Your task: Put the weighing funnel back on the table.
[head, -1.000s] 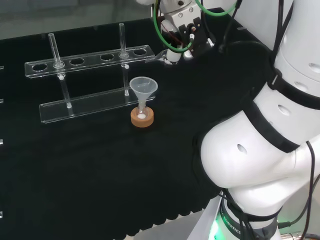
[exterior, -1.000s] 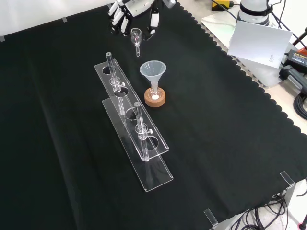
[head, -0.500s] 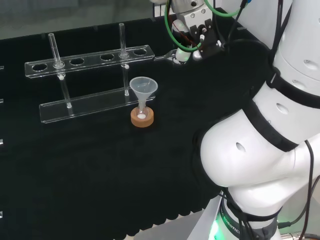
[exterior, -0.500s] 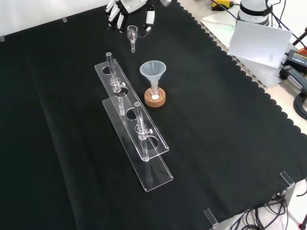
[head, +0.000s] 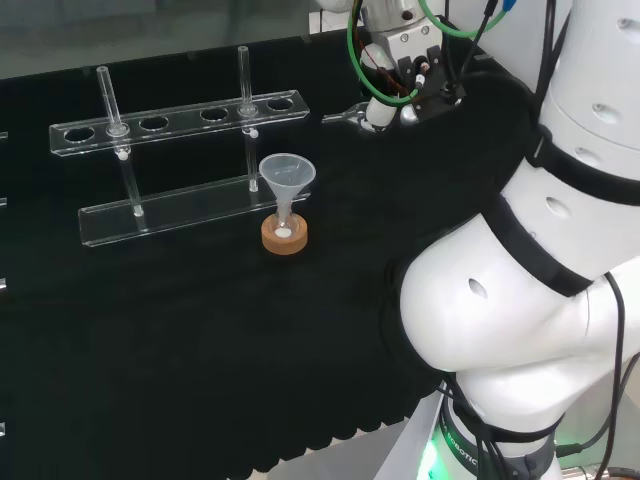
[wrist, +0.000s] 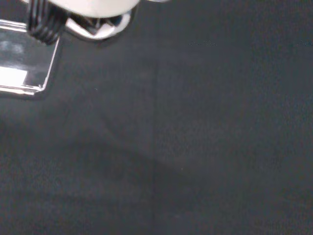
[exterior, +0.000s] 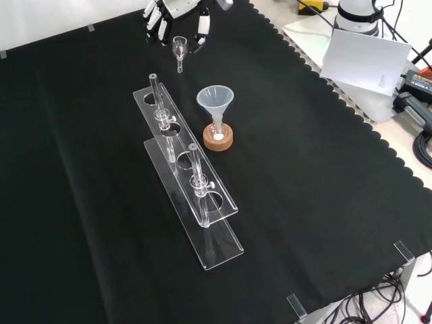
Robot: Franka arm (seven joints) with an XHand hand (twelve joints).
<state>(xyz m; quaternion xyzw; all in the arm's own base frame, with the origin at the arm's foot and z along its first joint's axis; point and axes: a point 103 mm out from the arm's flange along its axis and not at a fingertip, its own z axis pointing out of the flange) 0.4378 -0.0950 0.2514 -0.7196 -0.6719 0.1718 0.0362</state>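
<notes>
The surface (exterior: 324, 202) wears black cloth with a scalloped edge. In the front view a clear tube rack (exterior: 217, 243) stands on it, one end near the fingers (exterior: 156, 15). A cork ring (exterior: 219, 142) rests beside the rack.

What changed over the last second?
The hand, holding the weighing funnel in its fingers, carried it rightward in the head view, up-left in the front view; nothing let go. The funnel on its cork ring and the test tube rack stayed put.
</notes>
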